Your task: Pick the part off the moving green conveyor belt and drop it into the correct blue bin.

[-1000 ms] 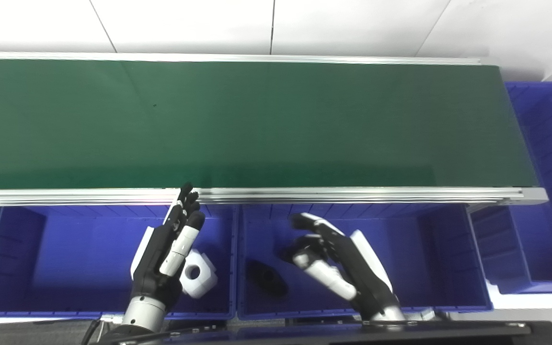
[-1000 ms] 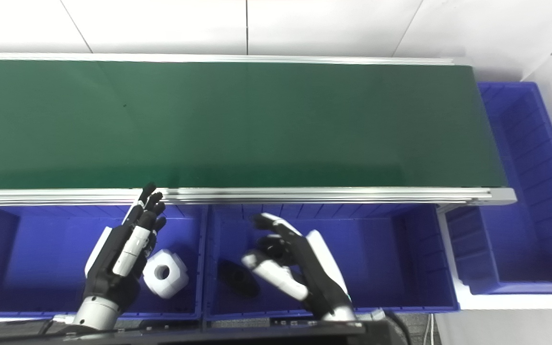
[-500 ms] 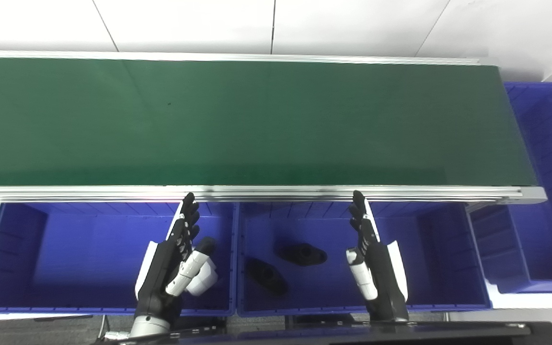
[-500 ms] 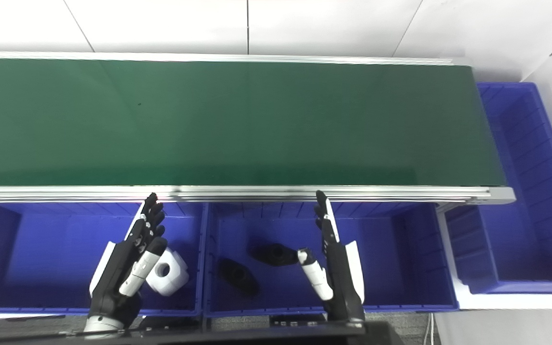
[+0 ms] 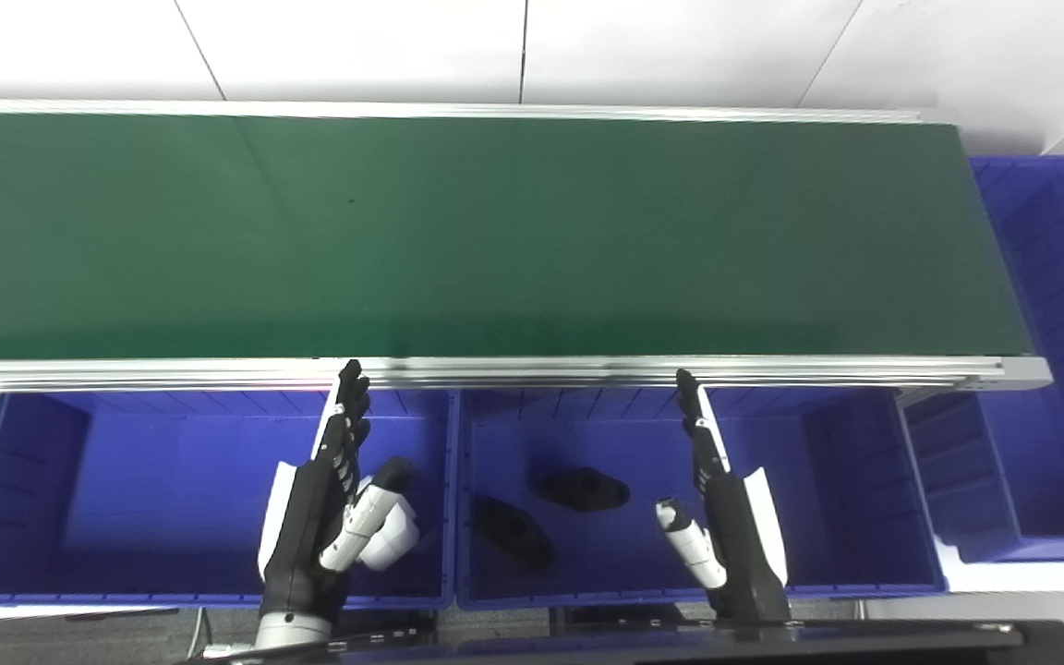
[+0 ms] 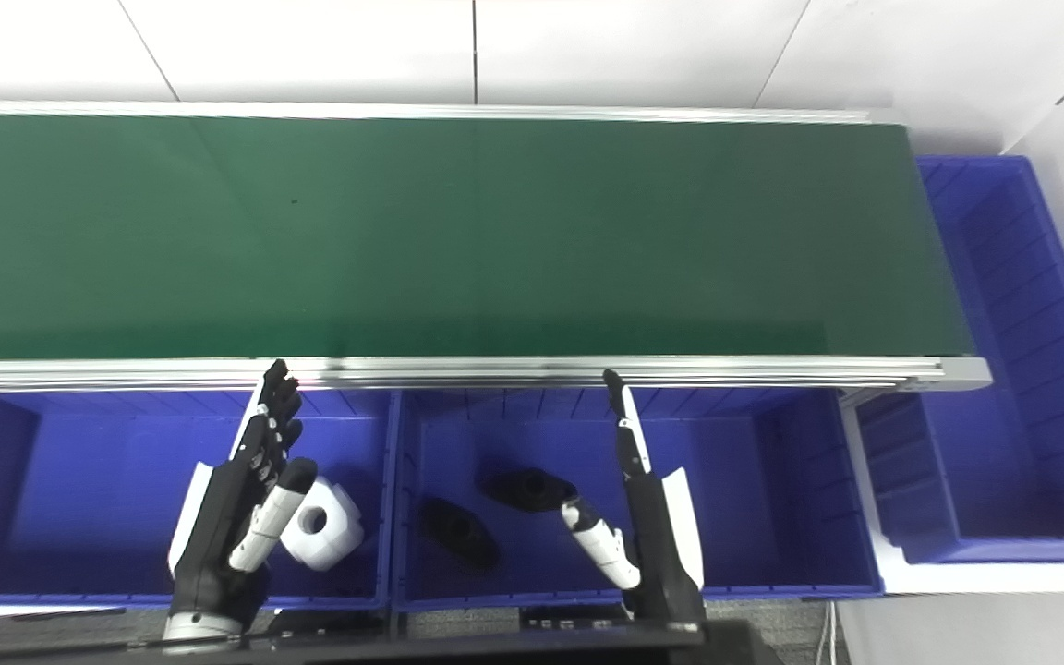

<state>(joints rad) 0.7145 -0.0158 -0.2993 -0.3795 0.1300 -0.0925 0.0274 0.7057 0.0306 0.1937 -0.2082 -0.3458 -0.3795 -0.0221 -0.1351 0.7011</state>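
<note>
The green conveyor belt carries no part that I can see. Two black parts lie in the middle blue bin. A white block with a round hole sits in the left blue bin, partly hidden in the left eye view. My left hand hovers open over the left bin, fingers straight and pointing at the belt's rail. My right hand hovers open over the middle bin, right of the black parts, holding nothing.
An aluminium rail edges the belt's near side above the bins. A third blue bin stands past the belt's right end. White wall panels rise behind the belt. A dark ledge runs along the bottom.
One second ago my right hand was curled over the middle bin with one black part lying there; it opened and straightened, and a second black part now lies in the bin. The left hand barely moved.
</note>
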